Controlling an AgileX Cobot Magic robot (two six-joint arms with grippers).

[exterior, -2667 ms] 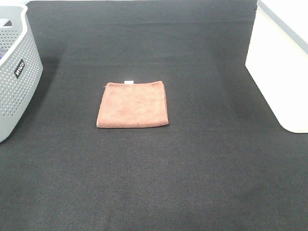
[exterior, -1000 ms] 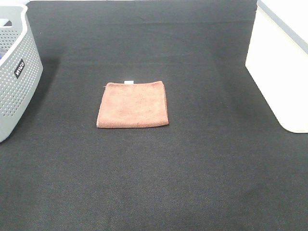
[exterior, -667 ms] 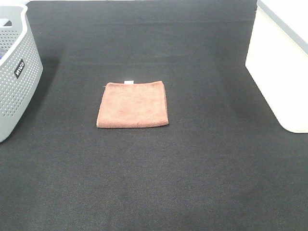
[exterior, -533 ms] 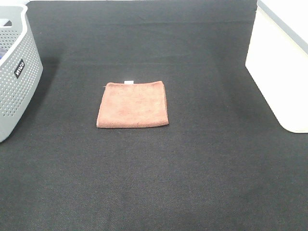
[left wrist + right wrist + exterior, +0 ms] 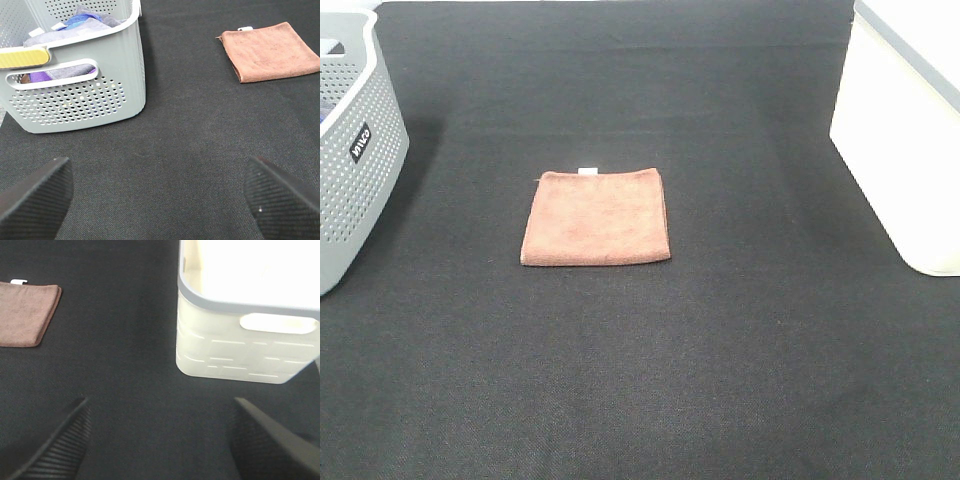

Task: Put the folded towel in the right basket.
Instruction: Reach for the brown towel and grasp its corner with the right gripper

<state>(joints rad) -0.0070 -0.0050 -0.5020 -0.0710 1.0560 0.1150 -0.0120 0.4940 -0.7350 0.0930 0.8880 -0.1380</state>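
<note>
Nothing on the mat has moved since the earlier frames: the folded towel [image 5: 596, 218] lies flat in the same spot on the black mat [image 5: 720, 350], near the middle and a touch to the left, with no arm in the high view. It is a rust-brown square with a small white tag [image 5: 587, 171] poking from its far edge (too small to read).

Out to the left stands the grey perforated basket [image 5: 355, 180], cut off by the frame edge. Its wall carries a black label [image 5: 359, 142] with white letters, and I can't make them out for certain. The left wrist view looks into that basket: purple, blue and grey cloths [image 5: 80, 20] lie heaped inside, and a yellow strip [image 5: 22, 56] sits on its rim with no writing I can see.

Over on the right stands the white basket [image 5: 900, 150], also clipped by the frame, its inside washed out by glare in the right wrist view.

Now the tools. Left gripper [image 5: 160, 197] hangs over bare mat with its fingers [image 5: 35, 195] spread wide, holding nothing; the towel lies well ahead of it, off to the side away from the grey basket. Right gripper [image 5: 160, 442] is spread wide too, only blurred fingertips [image 5: 50, 445] showing, with the white basket just ahead and the towel well apart from it, partly cut off at the frame edge.
</note>
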